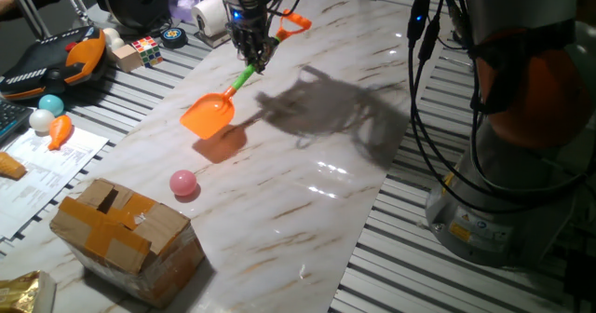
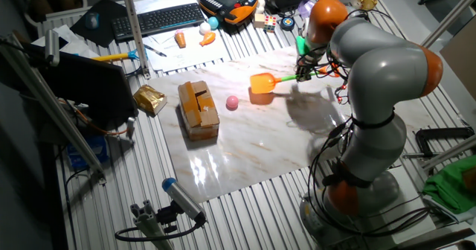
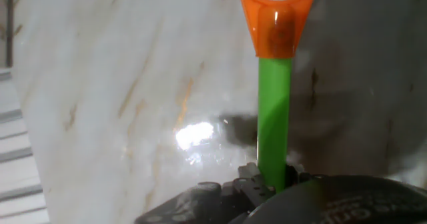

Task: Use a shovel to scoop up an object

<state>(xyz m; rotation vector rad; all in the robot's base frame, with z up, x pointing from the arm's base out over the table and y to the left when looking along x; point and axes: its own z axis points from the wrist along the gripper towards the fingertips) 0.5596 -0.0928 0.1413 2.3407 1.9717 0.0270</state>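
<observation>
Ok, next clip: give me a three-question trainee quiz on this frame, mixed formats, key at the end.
1. True or false: the gripper holds the shovel by its orange blade.
2. Multiple choice: the pink ball lies A) on the blade, B) on the marble board between the blade and the cardboard box, C) on top of the box.
3. Fill in: the blade casts a shadow on the board below it, so it seems to be ____ the surface.

Key: 1 false, it grips the green shaft. 2 B. 3 above, lifted and not resting.
</observation>
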